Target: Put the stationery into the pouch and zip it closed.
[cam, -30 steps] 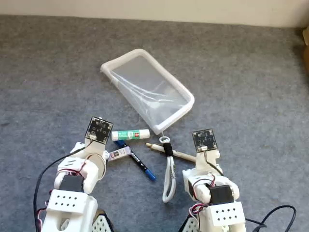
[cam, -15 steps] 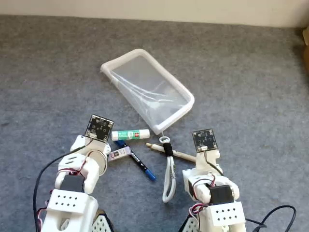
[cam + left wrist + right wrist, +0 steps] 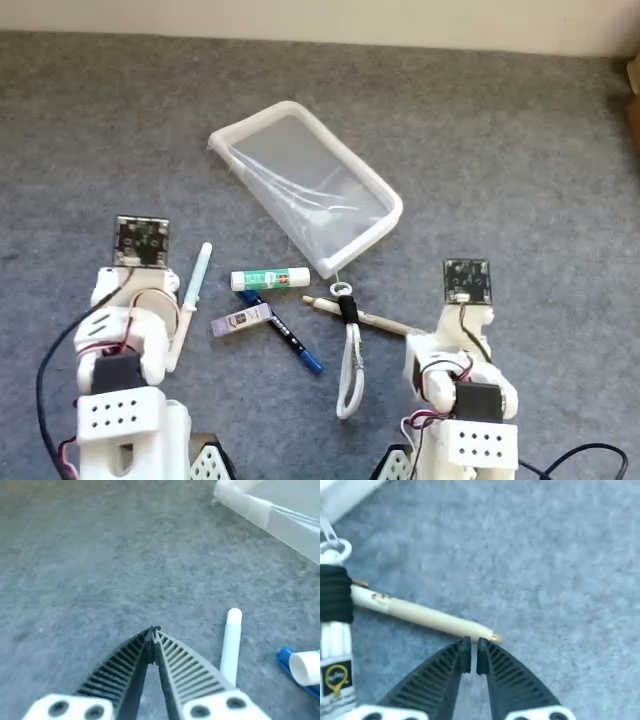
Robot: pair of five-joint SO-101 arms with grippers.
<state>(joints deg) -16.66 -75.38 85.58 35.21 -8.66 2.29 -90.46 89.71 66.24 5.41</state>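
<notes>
- The left end effector (image 3: 152, 630) is raised over the bare counter (image 3: 500, 150). Its jaws are pressed together on nothing, and a white pen (image 3: 231, 640) lies just beside it.
- The right end effector (image 3: 471, 650) is empty too, jaws all but touching, with its tip right by the pointed end of the cream pen (image 3: 420, 615).
- The pouch (image 3: 310, 185) lies flat beyond the scatter with no stationery in it. The glue stick (image 3: 270, 279) and the blue pen (image 3: 285, 335) rest near its closest corner.
- The step in hand looks like a first pick, so the jaws should spread wide before the arm goes down.
- Take a pen across its barrel near the middle – a grip at the tip would likely let it swing or roll away.
- The cream pen crosses the black band (image 3: 332, 600) of the white cord (image 3: 350, 360). I cannot tell whether it is pinned there, so lift slowly.
- How far the pouch mouth gapes is unclear – the free arm should probably steady the rim during the drop.
</notes>
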